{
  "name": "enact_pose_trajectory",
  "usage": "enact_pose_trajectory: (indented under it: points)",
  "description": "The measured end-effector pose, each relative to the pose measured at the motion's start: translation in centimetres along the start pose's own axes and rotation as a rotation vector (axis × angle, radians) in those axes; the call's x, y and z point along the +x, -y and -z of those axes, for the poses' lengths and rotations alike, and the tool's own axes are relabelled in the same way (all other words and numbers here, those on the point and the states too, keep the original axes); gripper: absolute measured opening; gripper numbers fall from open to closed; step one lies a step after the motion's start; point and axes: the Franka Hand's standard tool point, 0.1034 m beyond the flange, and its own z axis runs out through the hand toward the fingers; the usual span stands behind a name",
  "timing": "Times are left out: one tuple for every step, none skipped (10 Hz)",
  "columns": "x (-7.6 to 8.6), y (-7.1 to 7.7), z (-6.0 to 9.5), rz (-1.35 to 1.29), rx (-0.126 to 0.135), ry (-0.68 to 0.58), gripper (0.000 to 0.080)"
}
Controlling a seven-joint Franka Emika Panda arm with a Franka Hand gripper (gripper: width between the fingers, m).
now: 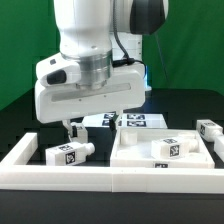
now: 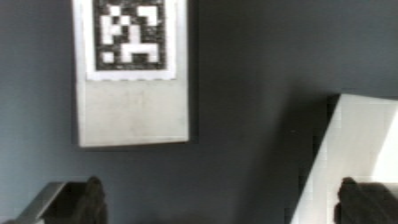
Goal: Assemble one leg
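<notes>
A leg (image 1: 70,153), a chunky white peg with a square tag, lies on the dark table at the exterior view's left. It fills the wrist view as a pale strip with the tag at one end (image 2: 132,85). My gripper (image 1: 74,130) hangs just above and behind it. In the wrist view the gripper (image 2: 217,205) is open and empty, and the leg lies ahead of the dark fingertips (image 2: 71,204), not between them. A second leg (image 1: 170,148) lies on the flat white square panel (image 1: 135,153). A third leg (image 1: 210,130) lies at the far right.
The long white rail border (image 1: 110,178) runs along the front and up the left side (image 1: 20,152). The marker board (image 1: 138,120) lies behind the panel. A white edge (image 2: 365,140), probably the panel, shows beside the leg in the wrist view.
</notes>
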Motion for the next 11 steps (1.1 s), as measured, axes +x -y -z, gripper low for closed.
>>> enact_pose_trajectory:
  points:
    - [0.2,-0.6,0.6,0.019,-0.003,0.061,0.0650]
    - [0.4,-1.1,1.6,0.032,-0.005,0.107,0.0650]
    - [0.4,-1.1,2.6,0.048,0.001,0.174,0.0650]
    - [0.5,-0.8,2.8,0.053,0.015,0.214,0.0650]
    - [0.3,-0.3,2.4,0.059,0.033,0.269,0.0650]
    - [0.2,0.2,2.2,0.067,0.051,0.332,0.0650]
    - [0.7,0.1,2.0,0.062,0.042,0.350,0.0650]
    - [0.4,-0.4,1.7,0.027,-0.014,0.377,0.0650]
    - [0.4,-0.8,1.8,-0.009,-0.040,0.372,0.0650]
    - [0.4,-1.5,1.8,-0.029,-0.054,0.363,0.0650]
    - [0.3,-2.7,1.8,-0.037,-0.068,0.335,0.0650]
